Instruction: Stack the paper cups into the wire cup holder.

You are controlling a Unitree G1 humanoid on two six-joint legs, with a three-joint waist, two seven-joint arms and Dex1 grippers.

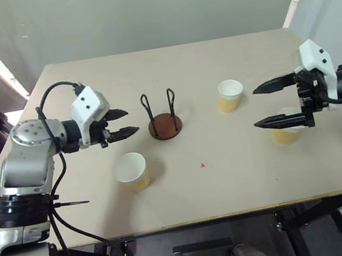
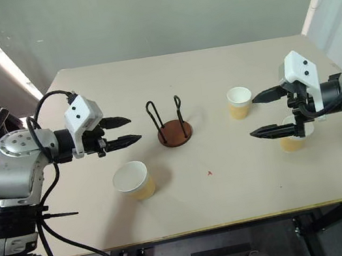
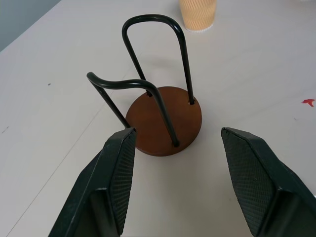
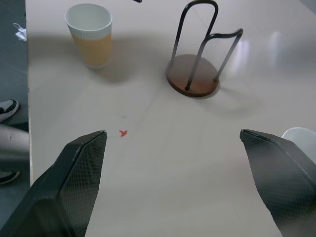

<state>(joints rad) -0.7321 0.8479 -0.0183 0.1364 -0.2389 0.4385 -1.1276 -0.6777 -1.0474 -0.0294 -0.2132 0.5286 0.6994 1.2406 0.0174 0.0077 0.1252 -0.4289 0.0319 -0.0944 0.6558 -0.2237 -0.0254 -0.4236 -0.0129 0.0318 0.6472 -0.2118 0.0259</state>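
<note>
We see the wire cup holder (image 1: 164,121) empty at mid-table, with our left gripper (image 1: 122,123) spread apart and empty just to its left. Three paper cups stand apart: one near-left (image 1: 131,171), one far-right (image 1: 230,95), and one (image 1: 285,133) seemingly below our wide-spread, empty right gripper (image 1: 266,105).

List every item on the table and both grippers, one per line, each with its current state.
wire cup holder: upright, empty.
near-left paper cup: upright, empty, free.
far paper cup: upright, free.
right paper cup: upright, partly hidden behind the right gripper.
left gripper: open, holding nothing.
right gripper: wide open, holding nothing.
</note>
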